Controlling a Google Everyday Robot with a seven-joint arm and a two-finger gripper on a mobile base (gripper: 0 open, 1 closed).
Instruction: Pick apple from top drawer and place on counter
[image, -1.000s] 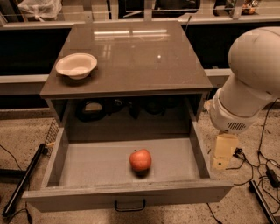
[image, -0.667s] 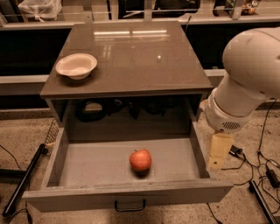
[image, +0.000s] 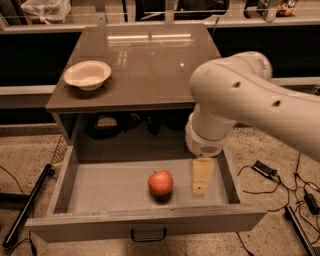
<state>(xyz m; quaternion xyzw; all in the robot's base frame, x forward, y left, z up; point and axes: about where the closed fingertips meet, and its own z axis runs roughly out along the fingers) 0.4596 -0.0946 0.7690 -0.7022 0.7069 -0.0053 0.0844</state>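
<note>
The red-orange apple (image: 160, 183) sits on the grey floor of the open top drawer (image: 105, 187), a little right of its middle. My gripper (image: 201, 179) hangs from the big white arm (image: 235, 102) and reaches down into the drawer, just to the right of the apple and apart from it. It holds nothing that I can see. The glossy grey-brown counter (image: 150, 65) lies above and behind the drawer. The arm covers its front right corner.
A white shallow bowl (image: 87, 74) stands on the counter's left side. The drawer's dark handle (image: 148, 234) is on the front panel. Dark items (image: 107, 125) sit in the cabinet behind the drawer. Cables (image: 265, 170) lie on the floor at right, a black bar (image: 25, 210) at left.
The arm has swung left. The gripper has moved from outside the drawer's right wall to inside the drawer, beside the apple. The apple has not moved.
</note>
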